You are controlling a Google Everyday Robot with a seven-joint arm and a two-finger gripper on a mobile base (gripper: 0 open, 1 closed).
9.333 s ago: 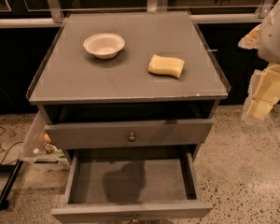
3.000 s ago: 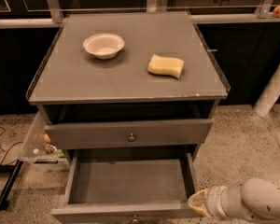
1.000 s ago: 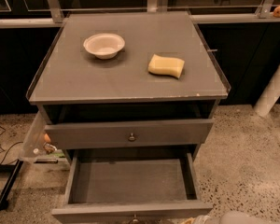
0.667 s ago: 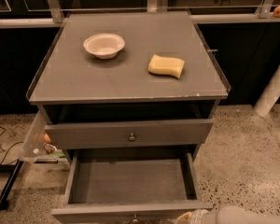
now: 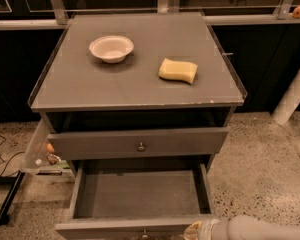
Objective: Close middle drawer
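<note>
Gripper (image 5: pixel 196 230), state I cannot tell, sits by the middle drawer (image 5: pixel 140 195): shallow grey box, open toward the camera, seemingly longest left-to-right.

Pale grey arm (image 5: pixel 262 229) enters from lower right corner, lies near-horizontal, points left. At its left end, gripper (image 5: pixel 196 230), tan and white, sits low at bottom edge, right of centre, partly cut off by frame.
</note>
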